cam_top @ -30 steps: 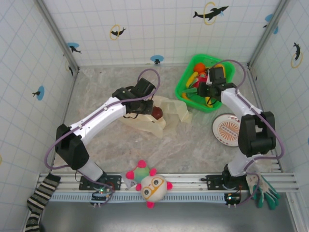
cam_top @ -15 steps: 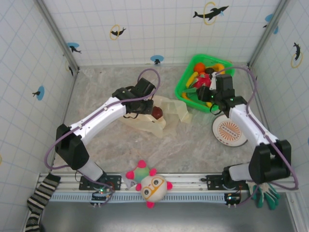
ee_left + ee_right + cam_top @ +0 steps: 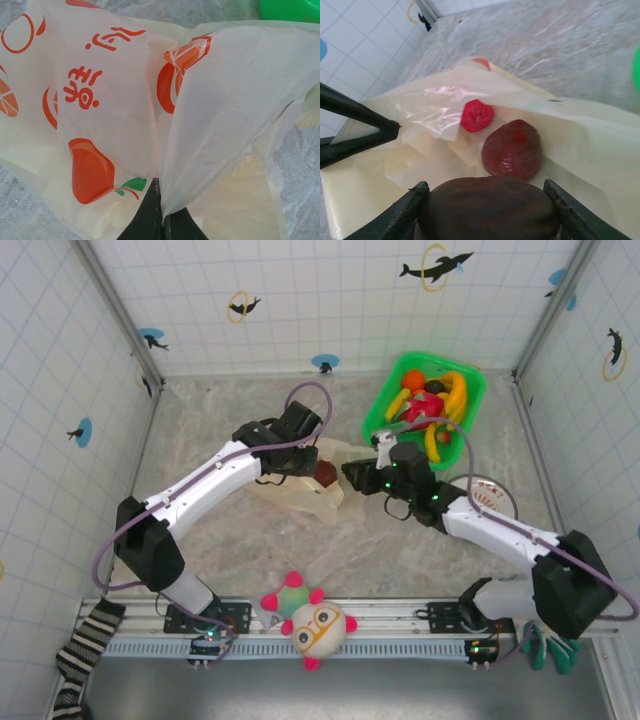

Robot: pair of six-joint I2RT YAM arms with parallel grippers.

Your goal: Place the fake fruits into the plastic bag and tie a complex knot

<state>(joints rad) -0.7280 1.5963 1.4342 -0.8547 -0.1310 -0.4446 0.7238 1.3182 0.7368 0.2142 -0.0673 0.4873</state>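
plastic bag [image 3: 585, 150] mouth open, fruits [image 3: 512, 148] inside

Left arm [image 3: 205, 480]: my long links are smooth, rounded white shells.
Right arm [image 3: 495, 530]: I wear the same white shells here, with black sections between them.
Joints [image 3: 150, 545]: chunky black housings at my shoulders and elbows.
Cables [image 3: 312, 388]: a thin purple lead runs along each of my arms, looping free near the wrist.
Bases [image 3: 205, 623]: black blocks, each with a small green light at the front.
Left gripper [image 3: 161, 220]: my two fingers are dark, narrow and tapering.
Right gripper [image 3: 482, 212]: my fingers are dark with a greenish cast, wedge-shaped.
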